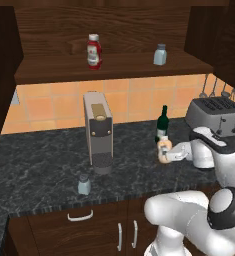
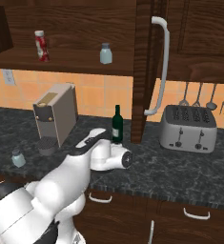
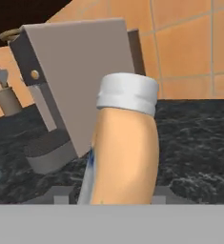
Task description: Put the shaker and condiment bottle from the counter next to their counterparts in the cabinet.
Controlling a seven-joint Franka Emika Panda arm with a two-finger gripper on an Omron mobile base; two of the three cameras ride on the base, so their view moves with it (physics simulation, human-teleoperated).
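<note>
Robot gripper holding the condiment bottle above the counter.
Bottle sits clamped beside a green wine bottle; the shaker stands near the counter's front edge, before the coffee machine.

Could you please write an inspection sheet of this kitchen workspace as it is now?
Surface: black speckled stone counter.
Job's things: orange-tan bottle with white cap sits in the hand; pale blue-grey shaker with grey cap stands near the counter's front edge; red white-capped bottle and second pale shaker stand apart on the dark wooden cabinet shelf.
Clutter: grey coffee machine, dark green wine bottle, silver toaster.
Grippers: hand shut on the orange-tan bottle.
Cables: nothing seen.
Surroundings: orange tiled wall, hanging utensils.
</note>
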